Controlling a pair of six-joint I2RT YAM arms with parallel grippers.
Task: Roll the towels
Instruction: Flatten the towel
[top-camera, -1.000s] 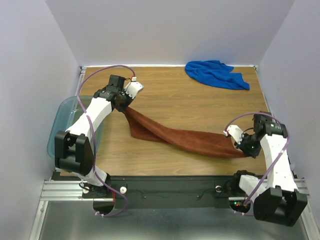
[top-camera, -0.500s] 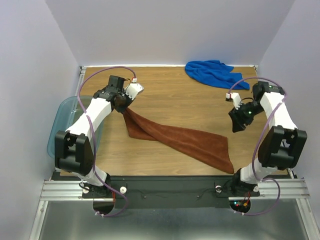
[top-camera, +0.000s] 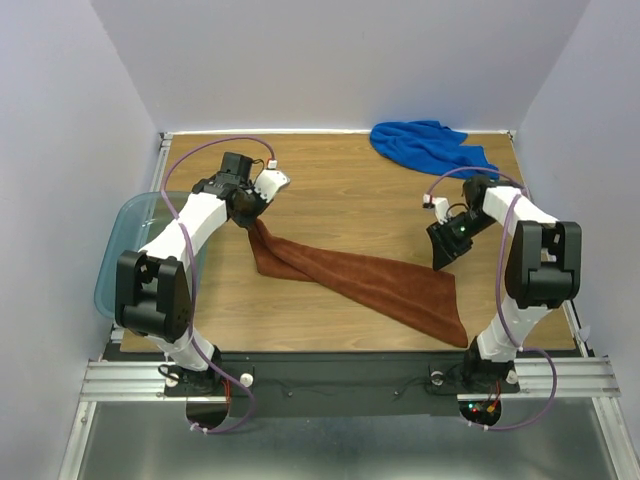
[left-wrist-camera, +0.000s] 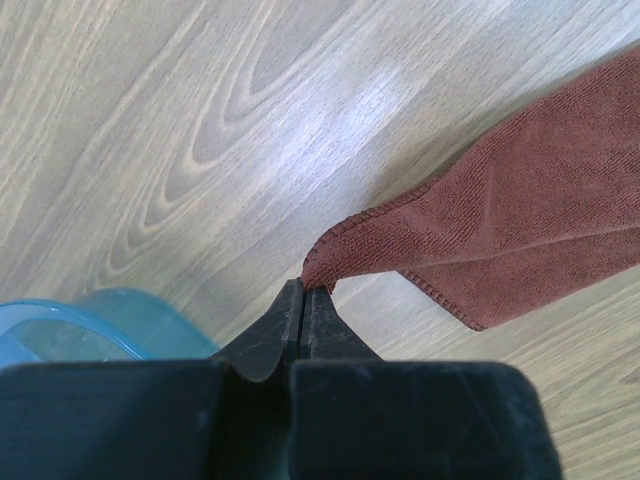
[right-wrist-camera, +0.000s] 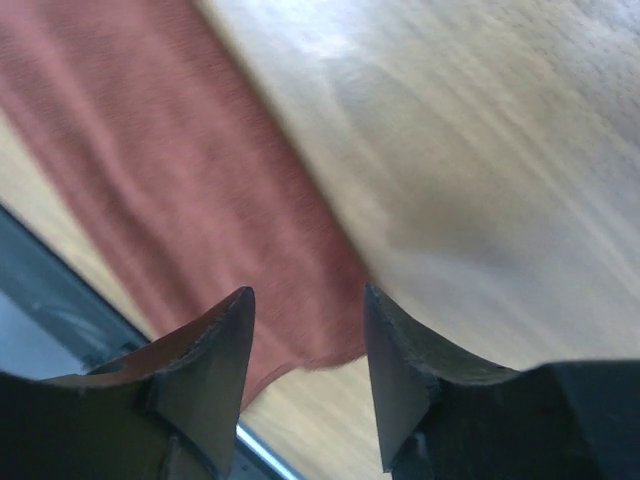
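Observation:
The rust-brown towel (top-camera: 360, 280) lies stretched in a twisted band from back left to front right on the wooden table. My left gripper (top-camera: 248, 215) is shut on its back-left corner; the left wrist view shows the closed tips (left-wrist-camera: 303, 288) pinching the hemmed corner of the cloth (left-wrist-camera: 520, 220). My right gripper (top-camera: 440, 258) hovers open just above the towel's wide right end, apart from it. In the blurred right wrist view its jaws (right-wrist-camera: 305, 292) stand apart over the brown cloth (right-wrist-camera: 200, 180), nothing between them. The blue towel (top-camera: 430, 147) lies crumpled at the back right.
A translucent teal bin (top-camera: 125, 235) sits off the table's left edge beside the left arm, its rim showing in the left wrist view (left-wrist-camera: 90, 320). The table's front edge and a black rail run just below the towel's right end.
My right gripper let go of the brown towel's right end, swung up to the back right, then came back toward that end. The released end now lies flat. The left arm barely moved.

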